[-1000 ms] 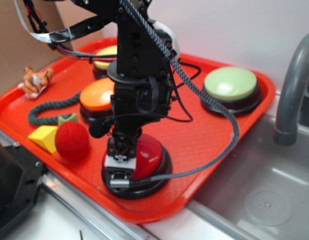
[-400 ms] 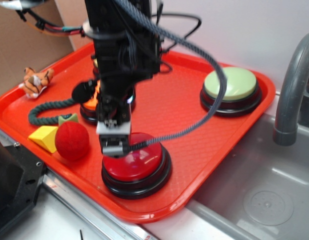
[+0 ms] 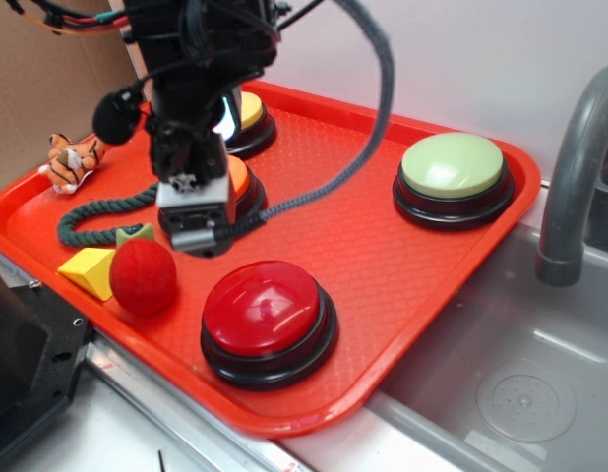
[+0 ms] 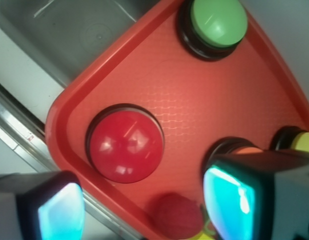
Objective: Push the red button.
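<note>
Near the front edge of the orange tray (image 3: 452, 256) sits the red button (image 3: 265, 310), uncovered, while the gripper (image 3: 196, 221) (fingers spread wide, holding nothing) hangs above and behind it.

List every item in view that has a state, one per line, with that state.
red button: uncovered, nothing touching it
gripper: raised clear of the red button, open, empty
orange button: partly hidden behind the gripper
green button: untouched
red ball: resting on the tray
</note>
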`<state>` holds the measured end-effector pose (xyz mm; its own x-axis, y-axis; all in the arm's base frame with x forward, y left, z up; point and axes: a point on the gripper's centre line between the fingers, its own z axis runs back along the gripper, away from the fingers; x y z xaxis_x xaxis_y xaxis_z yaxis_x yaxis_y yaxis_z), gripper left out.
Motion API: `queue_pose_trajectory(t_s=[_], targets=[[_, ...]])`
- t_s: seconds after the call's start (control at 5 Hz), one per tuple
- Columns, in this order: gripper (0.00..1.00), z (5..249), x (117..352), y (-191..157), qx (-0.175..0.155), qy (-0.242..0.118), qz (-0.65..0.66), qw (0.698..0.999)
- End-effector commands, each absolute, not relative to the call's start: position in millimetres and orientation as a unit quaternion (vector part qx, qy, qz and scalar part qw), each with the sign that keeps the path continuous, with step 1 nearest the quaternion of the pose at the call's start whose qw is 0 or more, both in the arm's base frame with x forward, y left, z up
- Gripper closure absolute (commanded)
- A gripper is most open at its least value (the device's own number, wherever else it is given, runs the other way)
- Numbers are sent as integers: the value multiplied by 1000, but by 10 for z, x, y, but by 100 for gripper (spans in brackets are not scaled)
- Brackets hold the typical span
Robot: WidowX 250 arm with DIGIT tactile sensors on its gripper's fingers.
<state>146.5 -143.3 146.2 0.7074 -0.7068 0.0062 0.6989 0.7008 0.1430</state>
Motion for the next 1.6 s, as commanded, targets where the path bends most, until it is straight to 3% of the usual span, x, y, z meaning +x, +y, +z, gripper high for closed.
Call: queue_pose_trajectory(t_s=[0.0,0.4,0.6,1.4], targets=[[0,1480,1385,-1353,42,-33,-338,940],[0,1293,1466,-1265,8,-12,-295,955],[0,1244,1488,-1256,10,-8,-285,958],[0,1275,1486,-1212,-10,-1,-261,965]])
